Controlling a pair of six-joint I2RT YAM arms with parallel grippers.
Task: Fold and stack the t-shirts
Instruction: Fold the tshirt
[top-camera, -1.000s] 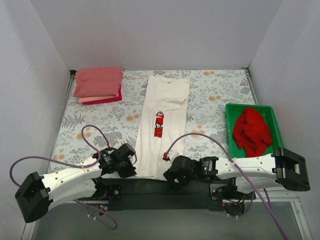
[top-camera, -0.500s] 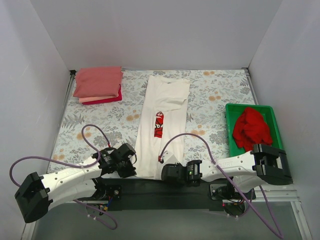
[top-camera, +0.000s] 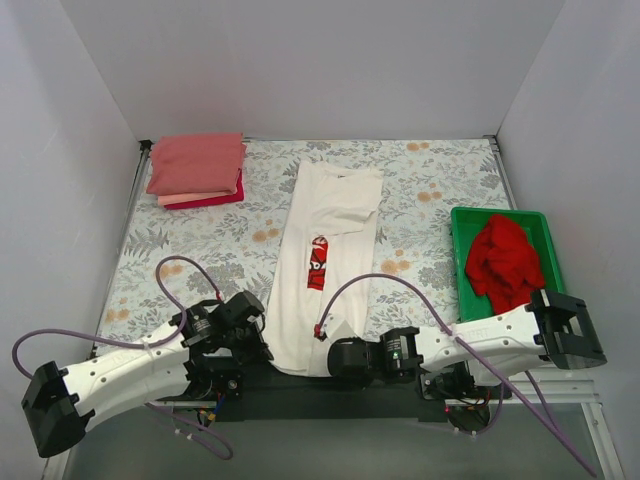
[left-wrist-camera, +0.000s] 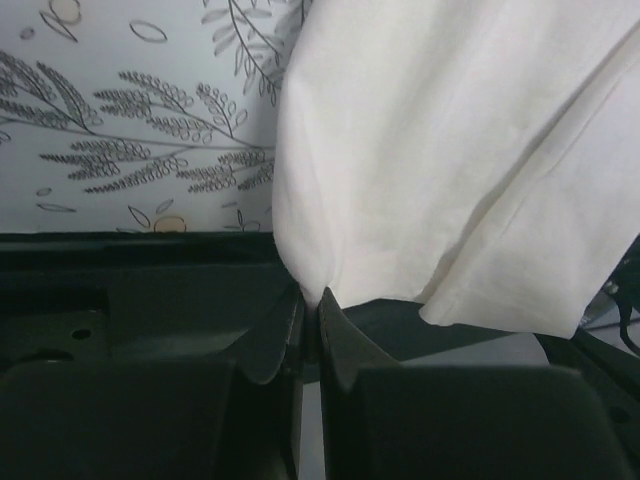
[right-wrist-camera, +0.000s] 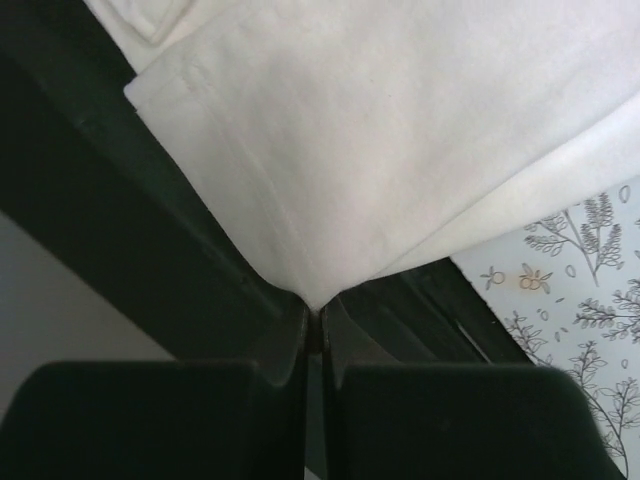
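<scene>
Left end effector (left-wrist-camera: 310, 299) and right end effector (right-wrist-camera: 313, 304), each clamped on the white t-shirt (top-camera: 328, 205) hem, have dragged it toward the frame's bottom, straightening it.

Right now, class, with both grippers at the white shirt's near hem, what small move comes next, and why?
Probably lift both corners together and carry them toward the far end, folding it in half. The left gripper and right gripper each pinch a hem corner of the long white t-shirt.

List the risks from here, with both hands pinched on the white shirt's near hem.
The left hand and right hand each pinch only a thin corner of the white t-shirt; the cloth may slip out when lifted. The right arm's purple cable loops over the shirt and could snag or drag it.
</scene>
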